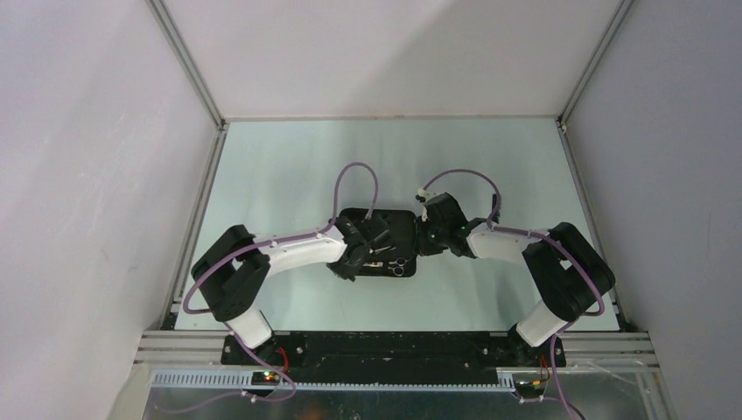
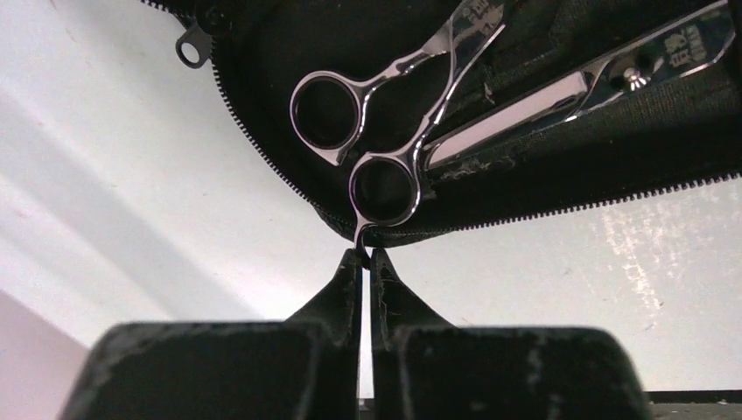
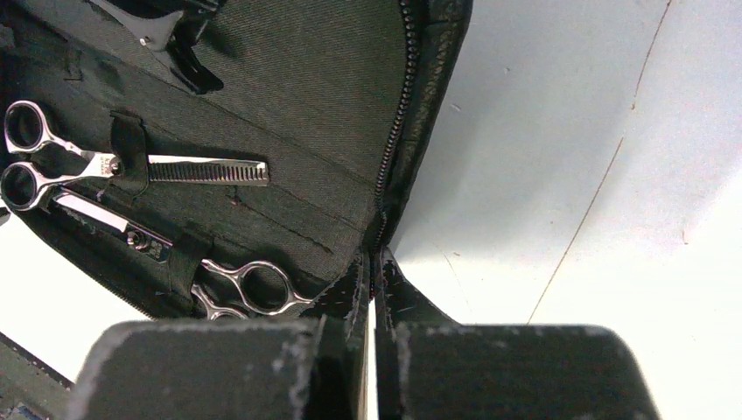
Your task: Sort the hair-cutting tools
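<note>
- L gripper (image 2: 366, 255): jaws closed, tips at case (image 2: 560, 171) rim under scissors (image 2: 350, 150) ring; what's pinched unclear.
- R gripper (image 3: 374, 259): closed on case zip edge; clip (image 3: 188, 66) partly cut off.

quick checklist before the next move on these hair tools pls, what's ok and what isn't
1. Case lying open: ok.
2. Right gripper shut on the case's zip edge, apparently steadying it: ok.
3. Left gripper shut at the toothed scissors' finger rest; whether it pinches metal or the case rim: cannot tell.
4. Toothed scissors under their strap: ok.
5. Second scissors held in their loop: ok.
</note>
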Tool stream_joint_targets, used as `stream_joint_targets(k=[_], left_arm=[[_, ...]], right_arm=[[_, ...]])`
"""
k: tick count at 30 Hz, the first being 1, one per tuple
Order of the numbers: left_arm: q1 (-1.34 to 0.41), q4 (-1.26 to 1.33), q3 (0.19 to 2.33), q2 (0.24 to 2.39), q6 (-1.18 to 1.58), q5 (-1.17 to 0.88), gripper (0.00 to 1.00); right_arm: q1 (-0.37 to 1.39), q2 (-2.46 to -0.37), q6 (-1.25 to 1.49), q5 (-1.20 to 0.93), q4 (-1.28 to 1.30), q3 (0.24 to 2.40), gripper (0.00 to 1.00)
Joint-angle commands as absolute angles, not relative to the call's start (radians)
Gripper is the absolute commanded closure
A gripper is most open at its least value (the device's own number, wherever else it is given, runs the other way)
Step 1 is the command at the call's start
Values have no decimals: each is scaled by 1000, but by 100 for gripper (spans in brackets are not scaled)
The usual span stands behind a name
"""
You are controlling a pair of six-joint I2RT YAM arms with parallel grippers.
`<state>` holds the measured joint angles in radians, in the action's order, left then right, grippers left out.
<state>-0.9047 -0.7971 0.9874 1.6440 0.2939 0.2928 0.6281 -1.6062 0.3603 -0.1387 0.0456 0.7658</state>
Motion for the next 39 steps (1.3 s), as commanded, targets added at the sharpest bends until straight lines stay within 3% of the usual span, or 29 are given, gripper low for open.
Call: stream_joint_targets(k=[1,8,17,25,27,29,32,35,39], left_arm=[[-966,-627,1087,1649,254,356,100],[-1025,-577,1068,1611,177,498,100],[-920,-555,935,1500,118,560,100],[-880,-507,874,1451,86,458,94],[-897,-508,875,1463,77,461,89],[-903,-519,882,1474,93,466,74],[-901,-528,889,1445,159,454,62],[-885,-521,882,1373,230,403,44],[-815,-524,868,1314,333,359,28]], right_arm=[[680,-1599,367,-248,-42,762,100],[683,-1609,343,-243,-34,761,100],[682,-1587,250,-198,-8,739,100],[696,-1587,223,-212,-21,730,100],[701,-1584,217,-218,-26,730,100],[703,-1579,220,-222,-28,729,100],[703,-1555,235,-225,-24,730,96],[703,-1514,249,-205,-10,730,79],[699,-1466,264,-159,-5,729,64]])
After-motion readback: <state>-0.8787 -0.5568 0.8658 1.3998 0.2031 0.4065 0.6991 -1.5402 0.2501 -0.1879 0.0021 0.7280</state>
